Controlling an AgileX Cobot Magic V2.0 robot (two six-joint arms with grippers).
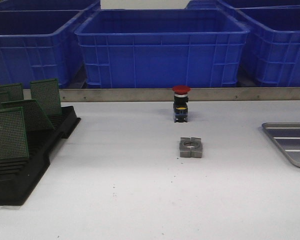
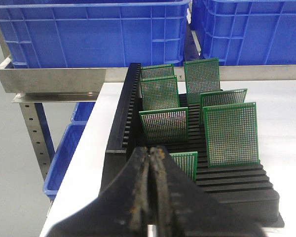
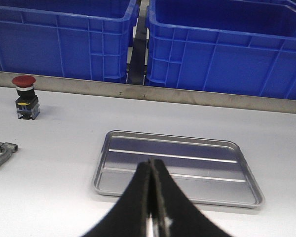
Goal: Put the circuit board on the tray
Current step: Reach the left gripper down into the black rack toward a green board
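Both hands pinched shut, left hand held back in front of thin green perforated circuit boards standing in the black slotted rack: light, rigid, best pinched by the top edge. Right hand is held back in front of the silver ribbed tray.

In the front view the tray runs off the right edge, so only its near-left part shows, and the black slotted rack is cut by the left edge along with some of its circuit boards. Neither arm appears there. In the left wrist view one board stands half hidden behind the left gripper
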